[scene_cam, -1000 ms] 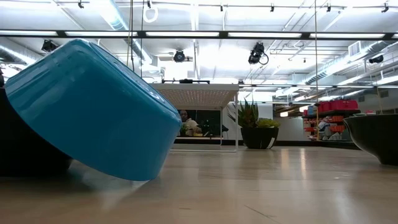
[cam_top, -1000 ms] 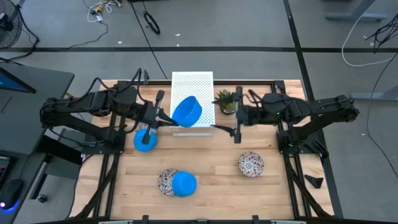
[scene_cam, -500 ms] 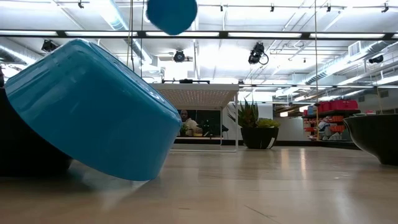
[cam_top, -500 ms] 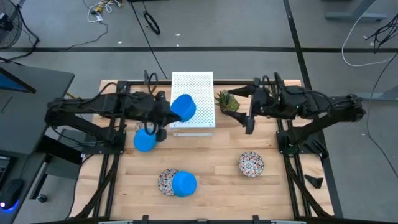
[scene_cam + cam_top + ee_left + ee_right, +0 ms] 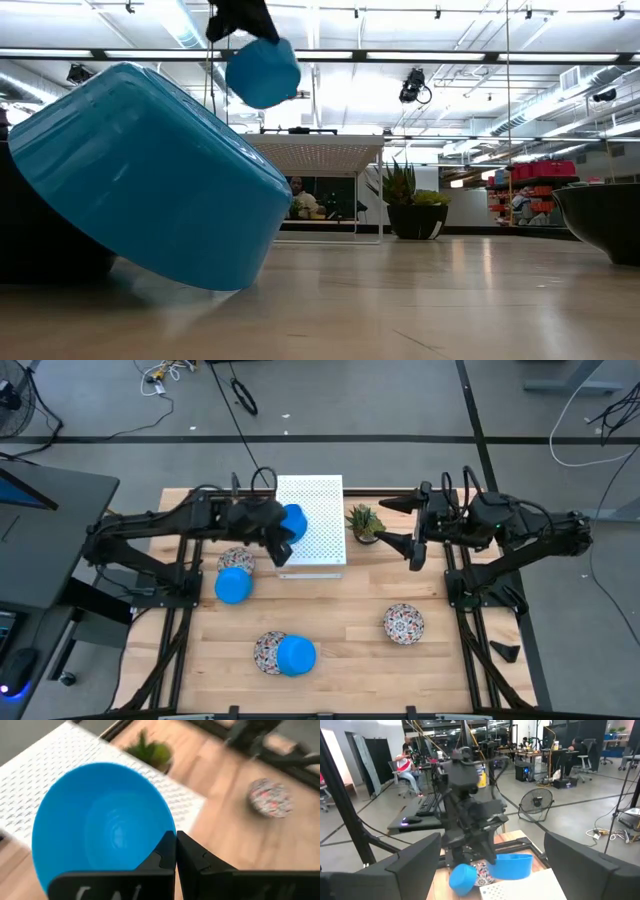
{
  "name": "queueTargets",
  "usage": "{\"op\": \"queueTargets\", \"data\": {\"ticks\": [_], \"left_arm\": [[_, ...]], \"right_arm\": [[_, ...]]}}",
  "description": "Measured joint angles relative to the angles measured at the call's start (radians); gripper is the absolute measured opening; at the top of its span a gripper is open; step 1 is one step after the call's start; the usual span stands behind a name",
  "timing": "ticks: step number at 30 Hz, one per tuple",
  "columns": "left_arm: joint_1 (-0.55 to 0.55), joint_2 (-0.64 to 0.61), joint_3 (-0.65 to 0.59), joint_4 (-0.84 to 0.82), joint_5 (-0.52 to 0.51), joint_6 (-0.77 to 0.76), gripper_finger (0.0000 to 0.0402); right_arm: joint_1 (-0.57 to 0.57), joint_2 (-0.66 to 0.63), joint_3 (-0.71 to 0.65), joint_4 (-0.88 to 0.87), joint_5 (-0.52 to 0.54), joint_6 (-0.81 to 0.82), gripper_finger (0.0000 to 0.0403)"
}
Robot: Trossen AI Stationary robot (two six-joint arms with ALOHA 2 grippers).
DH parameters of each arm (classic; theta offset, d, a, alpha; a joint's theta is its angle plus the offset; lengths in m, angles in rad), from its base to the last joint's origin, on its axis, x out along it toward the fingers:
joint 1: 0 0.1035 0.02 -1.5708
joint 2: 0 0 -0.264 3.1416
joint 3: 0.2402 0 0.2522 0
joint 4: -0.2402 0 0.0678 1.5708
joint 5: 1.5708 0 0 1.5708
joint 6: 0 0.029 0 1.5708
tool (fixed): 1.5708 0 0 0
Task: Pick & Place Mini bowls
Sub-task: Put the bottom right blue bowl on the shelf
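Note:
My left gripper (image 5: 281, 540) is shut on a plain blue mini bowl (image 5: 293, 521), which hangs in the air above the left part of the white perforated box (image 5: 315, 510). In the low view this bowl (image 5: 262, 72) shows high up, below the dark gripper (image 5: 240, 18). My right gripper (image 5: 406, 526) stands open in the air at the right of the small plant (image 5: 362, 522), touching nothing. On the table rest another blue bowl (image 5: 233, 587), a patterned bowl (image 5: 403, 624), and a blue bowl (image 5: 297, 656) leaning on a patterned one (image 5: 267, 651). My left gripper has the blue bowl by its rim (image 5: 169, 831), one finger (image 5: 161, 860) over the inside and the other (image 5: 192, 860) outside. The fingers slant down from the table's left side. The bowl hangs tilted below them, clear of the box and the table.
A patterned bowl (image 5: 236, 560) lies in plain view, clear of my left arm. The plant stands right of the box at the far edge. Bare wood (image 5: 345, 615) lies in the table's middle. Close to the low camera sit a tilted blue bowl (image 5: 150, 175) and a dark bowl (image 5: 605, 215).
My left gripper has sunk and gone a little toward the far edge with the blue bowl, rolling as it went; the bowl now hangs lower, over the box's left part. My right gripper, still open, has drawn back toward the table's right edge and rolled.

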Motion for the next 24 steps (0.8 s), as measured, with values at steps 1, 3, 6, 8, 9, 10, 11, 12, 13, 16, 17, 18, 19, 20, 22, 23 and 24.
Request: {"op": "queueTargets", "data": {"ticks": [1, 3, 6, 8, 9, 10, 11, 12, 13, 16, 17, 18, 19, 20, 22, 23, 24], "left_arm": [[0.013, 0.023, 0.030, -0.020, -0.002, 0.000, 0.0002], [0.047, 0.073, 0.098, -0.093, -0.002, 0.004, 0.0002], [0.096, 0.152, 0.204, -0.171, 0.010, 0.027, 0.0002], [0.127, 0.207, 0.273, -0.237, 0.028, 0.047, 0.0002], [0.145, 0.231, 0.304, -0.250, 0.039, 0.055, 0.0002], [0.161, 0.256, 0.333, -0.262, 0.044, 0.061, 0.0002], [0.173, 0.279, 0.362, -0.280, 0.045, 0.062, 0.0002], [0.185, 0.300, 0.388, -0.291, 0.049, 0.067, 0.0002], [0.199, 0.319, 0.413, -0.296, 0.051, 0.079, 0.0002], [0.233, 0.379, 0.489, -0.310, 0.054, 0.106, 0.0002], [0.244, 0.399, 0.515, -0.314, 0.054, 0.109, 0.0002], [0.253, 0.419, 0.538, -0.320, 0.054, 0.116, 0.0002], [0.259, 0.440, 0.562, -0.320, 0.054, 0.126, 0.0002], [0.266, 0.458, 0.585, -0.320, 0.054, 0.133, 0.0002], [0.278, 0.497, 0.625, -0.324, 0.054, 0.149, 0.0002], [0.283, 0.515, 0.644, -0.325, 0.054, 0.155, 0.0002], [0.287, 0.535, 0.664, -0.331, 0.054, 0.161, 0.0002]], "right_arm": [[0.000, -0.002, 0.000, -0.006, 0.000, 0.000, 0.0354], [0.000, -0.003, 0.000, -0.006, -0.005, -0.003, 0.0354], [0.000, -0.005, 0.000, -0.008, -0.010, -0.004, 0.0354], [0.000, -0.006, 0.000, -0.011, -0.010, -0.004, 0.0354], [0.000, -0.006, 0.000, -0.014, -0.010, -0.006, 0.0354], [0.000, -0.006, 0.000, -0.015, -0.010, -0.008, 0.0354], [0.000, -0.006, 0.000, -0.015, -0.010, -0.008, 0.0354], [0.000, -0.006, 0.000, -0.019, -0.010, -0.008, 0.0354], [0.000, -0.006, 0.000, -0.022, -0.010, -0.008, 0.0354], [0.000, -0.006, 0.000, -0.021, -0.010, -0.008, 0.0354], [0.000, -0.006, 0.000, -0.020, -0.010, -0.008, 0.0354], [0.000, -0.006, 0.000, -0.021, -0.010, -0.008, 0.0354], [0.000, -0.006, 0.000, -0.021, -0.010, -0.010, 0.0354], [0.000, -0.006, 0.000, -0.020, -0.010, -0.013, 0.0354], [0.000, -0.006, 0.000, -0.019, -0.010, -0.032, 0.0354], [0.000, -0.006, 0.000, -0.019, -0.010, -0.043, 0.0354], [0.000, -0.006, 0.000, -0.020, -0.010, -0.052, 0.0354]]}}
